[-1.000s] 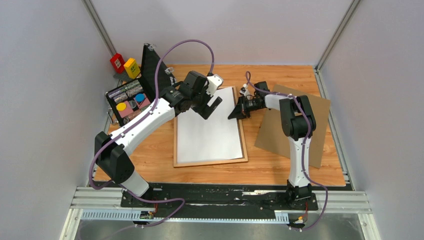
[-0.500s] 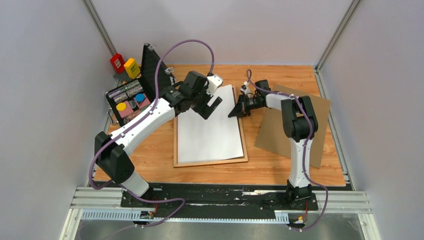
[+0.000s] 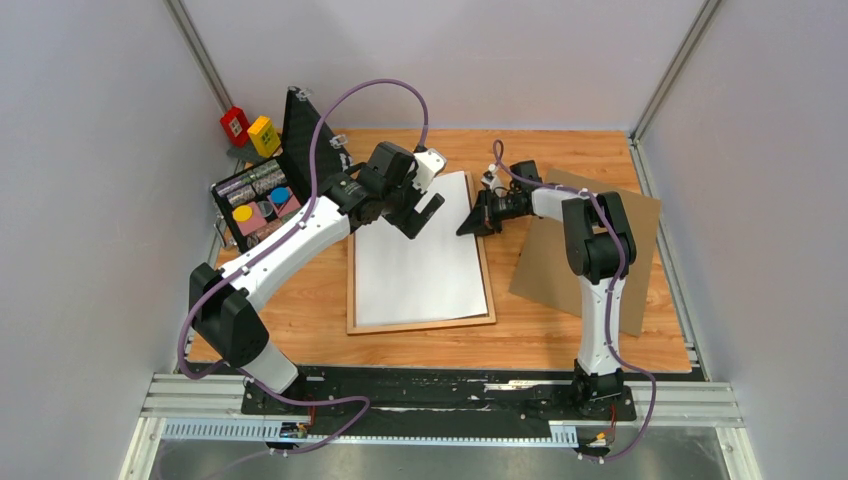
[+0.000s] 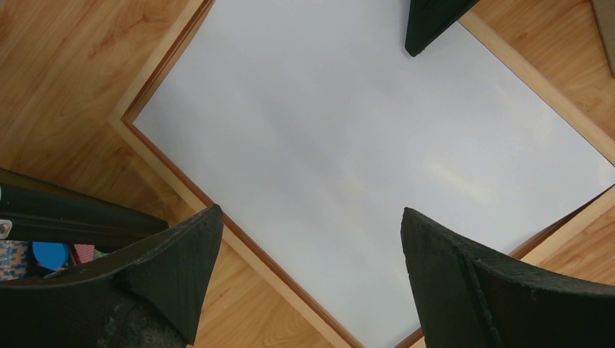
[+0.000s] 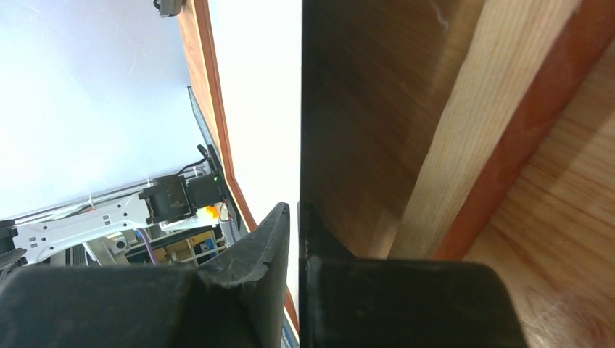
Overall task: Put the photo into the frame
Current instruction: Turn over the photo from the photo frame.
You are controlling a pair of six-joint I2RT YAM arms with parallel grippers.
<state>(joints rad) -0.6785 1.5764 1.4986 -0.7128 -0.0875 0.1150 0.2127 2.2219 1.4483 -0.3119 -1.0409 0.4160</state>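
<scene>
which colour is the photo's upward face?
Plain white, no print visible; the photo shows best in the left wrist view.

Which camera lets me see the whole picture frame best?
The top external view. It shows almost the whole frame lying flat, with only its far end hidden by the arms. The left wrist view catches only parts of its rails. The right wrist view sees a close-up bit of one rail and parts of others beyond the photo.

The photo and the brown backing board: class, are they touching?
Apart. The top view shows the frame's rail and bare table between the photo and the backing board.
</scene>
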